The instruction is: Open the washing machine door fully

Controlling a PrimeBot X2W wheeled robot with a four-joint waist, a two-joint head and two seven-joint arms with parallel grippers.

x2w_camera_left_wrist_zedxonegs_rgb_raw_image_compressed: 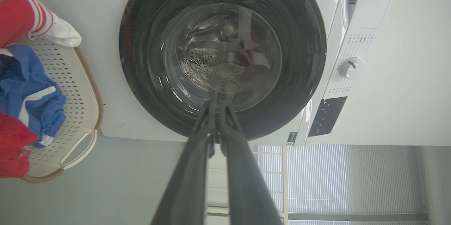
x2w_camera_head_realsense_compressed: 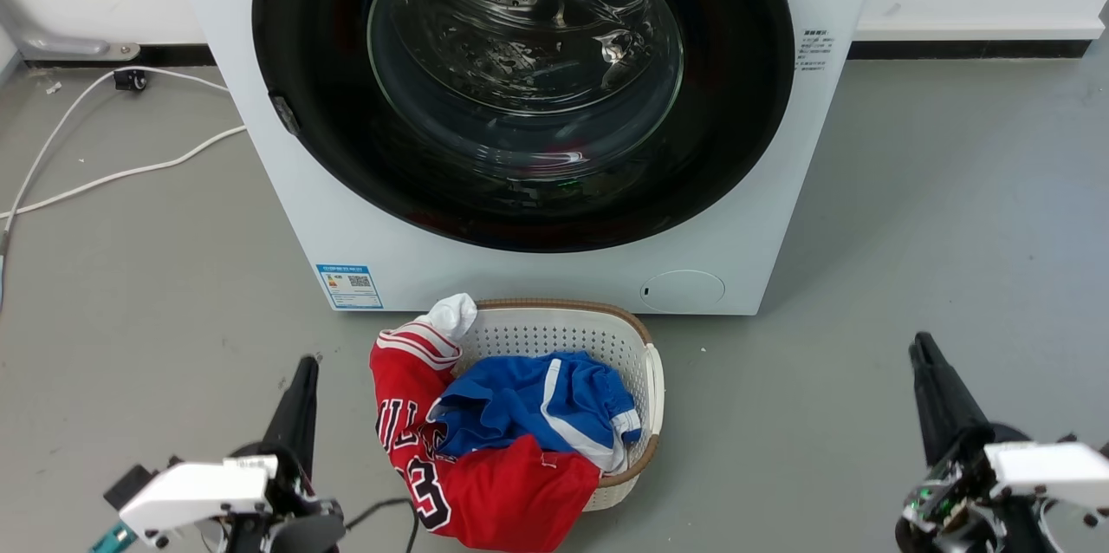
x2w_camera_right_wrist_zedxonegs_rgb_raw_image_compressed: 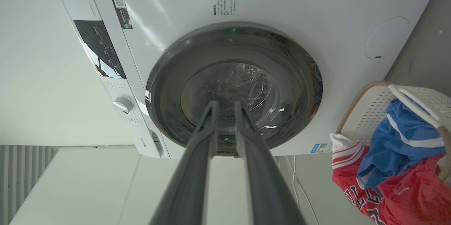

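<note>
The washing machine door (x2w_camera_head_realsense_compressed: 745, 102) lies shut, flush on the washing machine (x2w_camera_head_realsense_compressed: 520, 276), ahead of and above both end effectors. A small grey tab (x2w_camera_head_realsense_compressed: 282, 113) sits on its left rim, so the left end effector (x2w_camera_head_realsense_compressed: 305, 364), fingers together, is judged nearer. The right end effector (x2w_camera_head_realsense_compressed: 920, 345) shows a narrow gap between its fingers.

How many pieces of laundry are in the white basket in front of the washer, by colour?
Red jersey with white lettering: 1
Blue fabric garment with white stripes: 1
White bunched cloth at the rim of the white perforated plastic basket: 1 (may not be a separate piece)
Total: 3
</note>
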